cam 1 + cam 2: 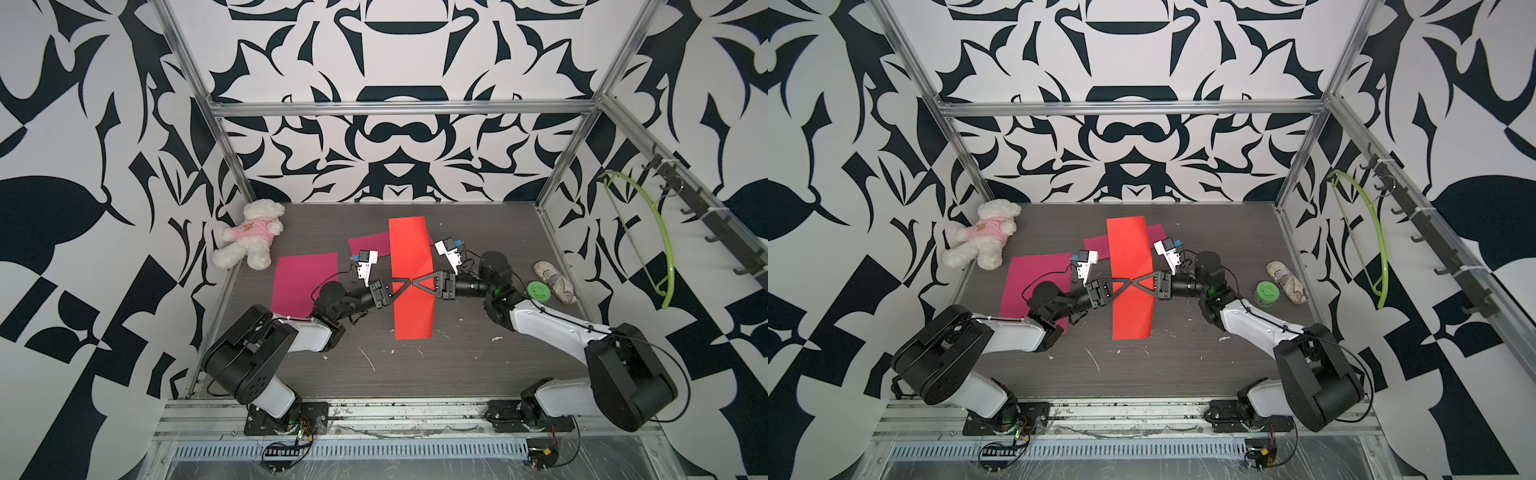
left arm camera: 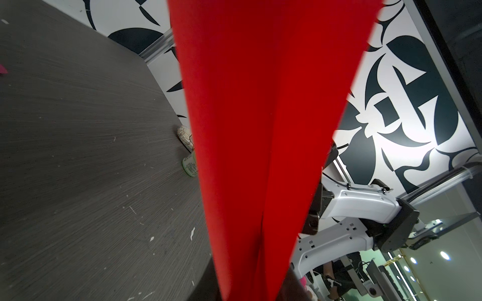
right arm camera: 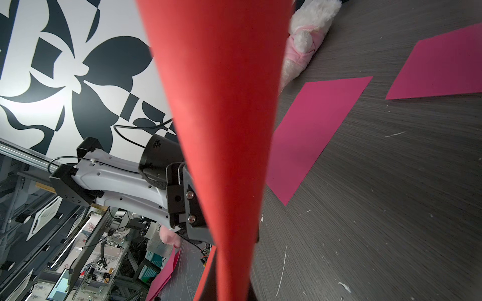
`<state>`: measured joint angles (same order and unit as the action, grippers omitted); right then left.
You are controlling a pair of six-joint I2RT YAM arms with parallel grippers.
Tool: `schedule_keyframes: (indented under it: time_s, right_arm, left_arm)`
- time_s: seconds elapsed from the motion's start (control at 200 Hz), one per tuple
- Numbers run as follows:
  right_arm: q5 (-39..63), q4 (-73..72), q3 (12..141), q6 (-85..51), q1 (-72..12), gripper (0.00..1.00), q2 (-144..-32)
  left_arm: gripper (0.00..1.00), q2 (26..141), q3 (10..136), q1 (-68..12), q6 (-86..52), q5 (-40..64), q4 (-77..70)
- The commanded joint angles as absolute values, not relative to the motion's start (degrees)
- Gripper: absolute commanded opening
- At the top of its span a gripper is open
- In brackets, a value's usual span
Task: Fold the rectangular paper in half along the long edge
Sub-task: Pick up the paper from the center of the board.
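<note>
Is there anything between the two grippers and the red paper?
Nothing visible. The left gripper and the right gripper both reach the red paper, their tips meeting at its middle in both top views. Each wrist view shows only paper directly ahead.

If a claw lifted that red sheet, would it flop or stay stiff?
Probably floppy: the red paper bends where the right claw pinches its middle. Likely very light, being a thin sheet. Probably creases easily; a fold line shows.

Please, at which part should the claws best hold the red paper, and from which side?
Probably at mid-length, one claw from each long side. The left claw and right claw now pinch the red paper there, tips almost meeting, and its ends extend about evenly.
</note>
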<state>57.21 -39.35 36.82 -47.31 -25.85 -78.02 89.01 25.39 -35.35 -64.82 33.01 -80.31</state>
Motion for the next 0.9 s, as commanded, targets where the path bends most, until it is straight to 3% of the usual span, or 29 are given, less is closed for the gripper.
schedule_keyframes:
  time_s: [0.0,0.19,0.275,0.375,0.56,0.7,0.84,0.895]
  right_arm:
    - [57.89,-43.5,39.49,-48.23,-25.72,0.0,-76.46]
    - [57.81,-43.64,39.29,-48.43,-25.84,0.0,-76.68]
    - [57.82,-43.71,39.29,-48.51,-25.85,0.0,-76.77]
    - [57.82,-43.95,39.29,-48.58,-25.95,0.0,-76.88]
    - [57.89,-43.89,39.21,-48.6,-26.08,0.0,-76.92]
    - [57.68,-43.53,39.16,-48.56,-26.04,0.0,-76.77]
    - [56.08,-42.66,39.2,-48.44,-26.06,0.0,-76.06]
    - [55.09,-41.91,39.16,-48.41,-26.08,0.13,-75.55]
  left_arm:
    - [0.2,89.37,26.97,-35.16,-64.73,34.44,-82.4]
    - [0.18,89.45,27.15,-35.16,-65.03,34.85,-82.37]
    - [0.25,89.64,27.66,-35.19,-65.6,35.3,-82.35]
    - [0.26,90.17,28.36,-35.16,-66.09,35.66,-82.35]
    - [0.16,90.09,28.48,-35.2,-66.09,35.73,-82.35]
    - [0.0,89.43,27.49,-35.16,-65.25,35.33,-82.36]
    - [0.0,88.32,26.4,-35.16,-63.58,34.68,-82.36]
    - [0.0,87.69,25.9,-35.18,-62.99,33.66,-82.34]
